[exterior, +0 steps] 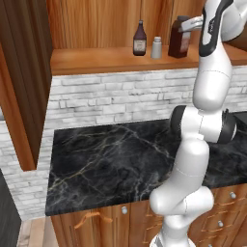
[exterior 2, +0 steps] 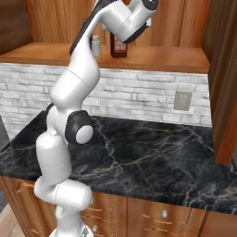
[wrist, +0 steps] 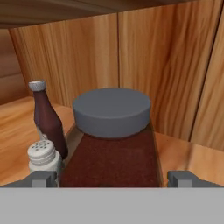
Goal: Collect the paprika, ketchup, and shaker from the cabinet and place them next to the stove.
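Note:
On the cabinet (exterior: pixel 96 60) shelf stand the ketchup (exterior: pixel 140 38), the small pale shaker (exterior: pixel 156 47) and the wide paprika (exterior: pixel 179 44) jar, in a row from left to right. My gripper (exterior: pixel 191 23) is up at the shelf against the paprika. In the hand view the paprika (wrist: pixel 111 144) with its grey cap sits between my fingertips (wrist: pixel 43 178), the jaws standing open on either side of it, apart from its walls. The ketchup (wrist: pixel 46 118) and shaker (wrist: pixel 43 155) stand just left of it. From the right base, my arm hides part of the paprika (exterior 2: pixel 119 50) and shaker (exterior 2: pixel 96 46).
Below the shelf runs a white brick backsplash (exterior: pixel 120 99) over a black marble counter (exterior: pixel 111 164). An open cabinet door (exterior: pixel 21 82) hangs at the left, another door (exterior 2: pixel 224 78) at the right. Drawers (exterior: pixel 222 207) with knobs lie under the counter. A wall socket (exterior 2: pixel 182 100) sits on the bricks.

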Motion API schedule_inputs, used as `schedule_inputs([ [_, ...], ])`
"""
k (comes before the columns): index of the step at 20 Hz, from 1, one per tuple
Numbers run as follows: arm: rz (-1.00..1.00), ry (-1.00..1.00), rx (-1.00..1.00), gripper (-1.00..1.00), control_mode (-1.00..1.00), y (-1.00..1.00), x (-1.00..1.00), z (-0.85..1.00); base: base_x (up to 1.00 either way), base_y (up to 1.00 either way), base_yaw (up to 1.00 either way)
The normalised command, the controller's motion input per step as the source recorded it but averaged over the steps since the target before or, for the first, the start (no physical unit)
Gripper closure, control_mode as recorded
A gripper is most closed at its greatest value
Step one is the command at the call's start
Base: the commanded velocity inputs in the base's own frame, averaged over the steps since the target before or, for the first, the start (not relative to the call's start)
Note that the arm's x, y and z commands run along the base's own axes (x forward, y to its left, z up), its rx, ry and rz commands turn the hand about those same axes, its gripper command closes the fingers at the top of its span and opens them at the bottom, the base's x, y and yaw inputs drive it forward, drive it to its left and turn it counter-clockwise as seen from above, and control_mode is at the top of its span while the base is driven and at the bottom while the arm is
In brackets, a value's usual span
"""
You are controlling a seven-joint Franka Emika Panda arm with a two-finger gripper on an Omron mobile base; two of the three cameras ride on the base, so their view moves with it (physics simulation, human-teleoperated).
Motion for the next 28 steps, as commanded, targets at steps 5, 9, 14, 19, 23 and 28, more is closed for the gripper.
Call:
schedule_inputs([
  [5, 0.00, 0.01, 0.00, -1.00, -1.00, 0.09, 0.01, 0.00, 0.00, 0.00, 0.00],
  [9, 0.00, 0.02, 0.00, -1.00, -1.00, 0.00, 0.06, 0.00, 0.00, 0.00, 0.00],
  [14, -0.02, 0.04, 0.00, -1.00, -1.00, -0.01, 0.12, 0.00, 0.00, 0.00, 0.00],
  [19, -0.02, 0.03, 0.00, -1.00, -1.00, 0.00, 0.09, 0.00, 0.00, 0.00, 0.00],
  [23, -0.02, 0.05, 0.00, -1.00, -1.00, 0.00, 0.06, -0.01, 0.00, 0.00, 0.00],
  [28, 0.00, 0.05, 0.00, 1.00, -1.00, 0.00, 0.01, -0.05, 0.00, 0.00, 0.00],
])
